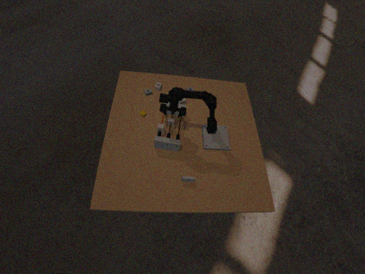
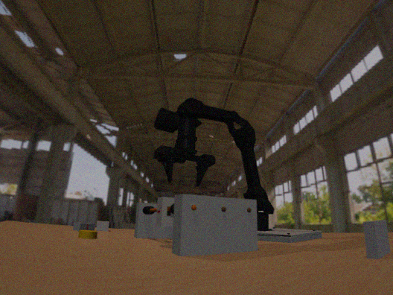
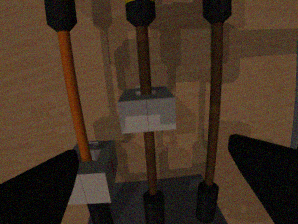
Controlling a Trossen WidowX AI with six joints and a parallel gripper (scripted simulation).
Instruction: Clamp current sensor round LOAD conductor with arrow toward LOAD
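Observation:
Three conductors run side by side in the wrist view: an orange one [image 3: 72, 90] at left, a brown one [image 3: 144, 60] in the middle and another brown one [image 3: 215, 100] at right. A grey-white split block [image 3: 147, 112] [image 1: 171, 121], apparently the sensor, sits around the middle conductor. Its halves look together; its arrow and latch cannot be made out. A similar block [image 3: 92, 187] [image 1: 160, 127] is at the orange conductor's near end. My gripper [image 2: 184, 183] [image 3: 154, 149] is open and empty above the conductors, its fingers wide apart either side. No LOAD lettering is readable.
A long grey end block [image 1: 167, 143] [image 2: 216, 231] holds the conductors' near ends. A yellow disc [image 1: 143, 113] [image 2: 88, 234] and small pale blocks [image 1: 158, 86] [image 1: 148, 92] lie beyond. Another small block [image 1: 188, 178] [image 2: 376, 238] stands nearer the front edge. The arm's base plate [image 1: 221, 142] is at right.

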